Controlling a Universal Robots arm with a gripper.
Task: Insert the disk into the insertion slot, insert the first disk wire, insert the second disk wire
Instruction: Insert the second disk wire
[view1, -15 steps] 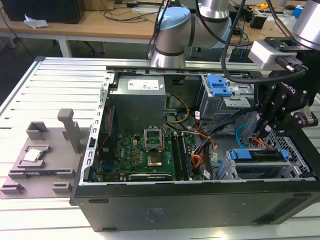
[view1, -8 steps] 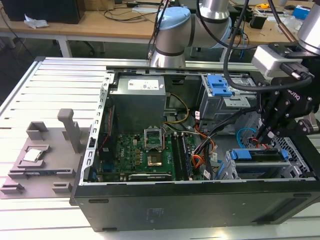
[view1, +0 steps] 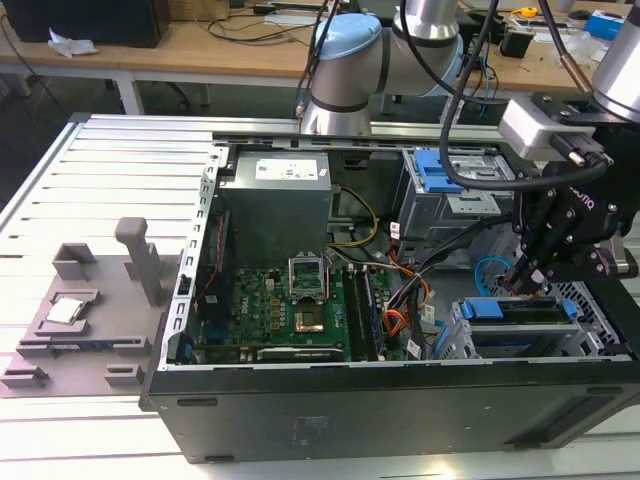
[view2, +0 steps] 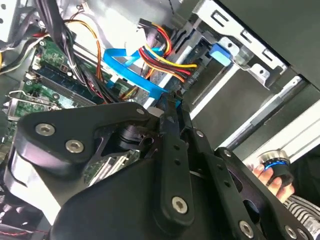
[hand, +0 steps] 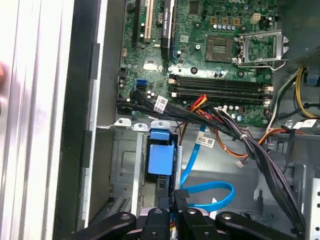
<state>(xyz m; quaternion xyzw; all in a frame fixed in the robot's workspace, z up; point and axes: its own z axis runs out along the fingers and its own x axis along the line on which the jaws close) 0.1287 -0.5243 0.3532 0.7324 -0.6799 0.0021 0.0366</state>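
One open computer case (view1: 400, 400) is seen lying on the slatted bench (view1: 90, 180), with one motherboard (view1: 290, 310) exposed inside. At the exterior view's right, the one black end effector (view1: 528, 280) is lowered over the disk (view1: 525, 312), which is seated in the insertion slot (view1: 470, 345), its blue frame visible at both ends. The fingers (view2: 172, 107) are drawn close together at a blue flat cable (hand: 210, 192) in both wrist views; it is most likely gripped. One taller grey cage (view1: 450, 185) with blue latches stands behind.

Disk (view1: 520, 312) in insertion slot (view1: 478, 340), gripper (view1: 527, 283) above; motherboard (view1: 290, 310) at exterior view's left
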